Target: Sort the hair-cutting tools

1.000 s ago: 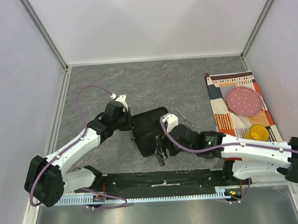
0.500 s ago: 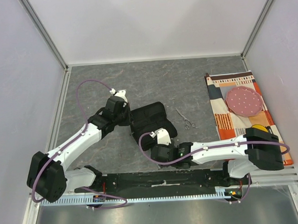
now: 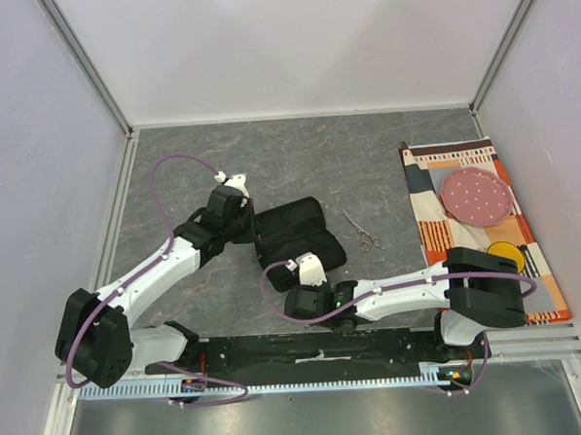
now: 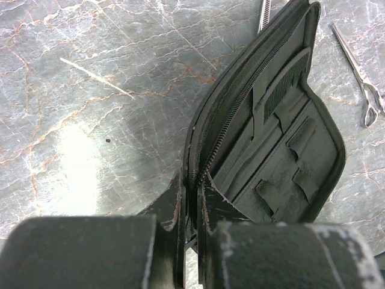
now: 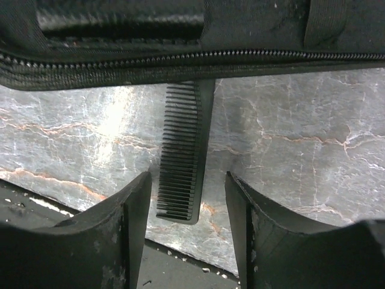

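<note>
Black comb (image 5: 183,153) lies between the spread right fingers (image 5: 133,229).

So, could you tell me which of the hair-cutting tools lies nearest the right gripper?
The black comb: it lies between the fingers of the open right gripper, one end under the pouch. The silver scissors lie beside the pouch, farther off.

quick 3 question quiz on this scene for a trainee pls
1. True or false: the left claw is shut on the edge of the black pouch.
2. What lies on the table between the open fingers of the right claw? A) a razor B) a black comb C) a brush
3. Fill in: in the top view, the silver scissors lie to the ___ of the pouch.
Key: 1 true; 2 B; 3 right
</note>
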You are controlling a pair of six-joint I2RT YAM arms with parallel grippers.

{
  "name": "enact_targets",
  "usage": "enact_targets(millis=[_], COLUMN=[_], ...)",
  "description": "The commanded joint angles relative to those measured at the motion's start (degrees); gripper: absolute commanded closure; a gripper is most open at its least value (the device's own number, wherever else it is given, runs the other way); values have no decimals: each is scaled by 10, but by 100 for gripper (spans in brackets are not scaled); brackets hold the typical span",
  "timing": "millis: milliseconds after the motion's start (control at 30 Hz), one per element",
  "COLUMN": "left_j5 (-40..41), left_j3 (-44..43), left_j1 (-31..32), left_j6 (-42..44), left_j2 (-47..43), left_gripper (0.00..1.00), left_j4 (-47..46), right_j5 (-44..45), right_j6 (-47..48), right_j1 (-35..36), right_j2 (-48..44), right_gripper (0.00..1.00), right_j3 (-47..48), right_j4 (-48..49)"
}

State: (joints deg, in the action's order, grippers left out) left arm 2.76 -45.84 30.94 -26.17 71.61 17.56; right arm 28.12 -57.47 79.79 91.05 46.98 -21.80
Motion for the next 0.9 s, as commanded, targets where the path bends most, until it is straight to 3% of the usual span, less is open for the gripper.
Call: enact_targets(millis=[0,233,500,767,867], left_j5=[10,8,6,0,0], left_j3=[8,10,22,30,30], left_j1=[-2,-3,-4,-4,-5], left_j6=[14,13,8,6,6], left_j2=[4,2,0,0,2], left_gripper=[98,98,98,98,98], left_j4=[-24,-26,-39,-48,-51], right_j5=[3,-17,-17,-19,-1], right_j6=[-10,-22,-52,-91,-98], right_j1=[10,35,83,133,149], right_j2=[19,17,-16,-63,-70], right_gripper=[43,63,69,68,59], right_j3=[17,9,11,12,26], right_j4=[17,-18,-94,-162,-172])
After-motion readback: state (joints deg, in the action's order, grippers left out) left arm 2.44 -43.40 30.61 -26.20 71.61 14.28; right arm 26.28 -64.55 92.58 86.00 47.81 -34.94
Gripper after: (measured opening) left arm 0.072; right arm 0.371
